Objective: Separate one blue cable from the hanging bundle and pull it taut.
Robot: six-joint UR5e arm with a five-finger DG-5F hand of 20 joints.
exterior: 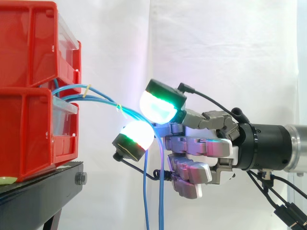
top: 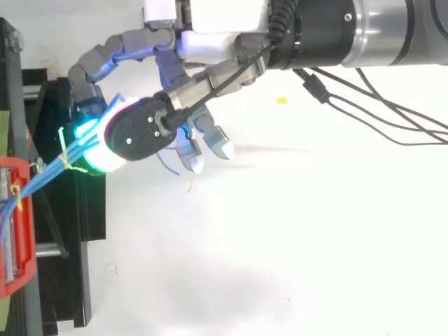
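The two red bins (exterior: 29, 134) are sitting stacked, boxy hard plastic with ribbed walls, on one black stand (exterior: 43, 191) with a square front edge. The blue cables (exterior: 146, 191), thin, smooth and round, are coming out of the gap between the bins, where a yellow tie (exterior: 87, 91) is binding them just off the bins' front. From there they are arching away from the bins and dropping. Two strands are hanging straight down, clear of the stand's edge. How many cables make up the bundle cannot be told.

The robot hand (exterior: 206, 146), jointed grey metal, is reaching toward the bins from the right. Two of its rounded, glowing pads (exterior: 158, 108) are pinching narrowly on the blue cables near the bins' front, one above the strands and one below. The other fingers are curling under the palm.

Beyond the bins' front, the air under and around the hanging strands is lying open before the plain white curtain (exterior: 216, 48).
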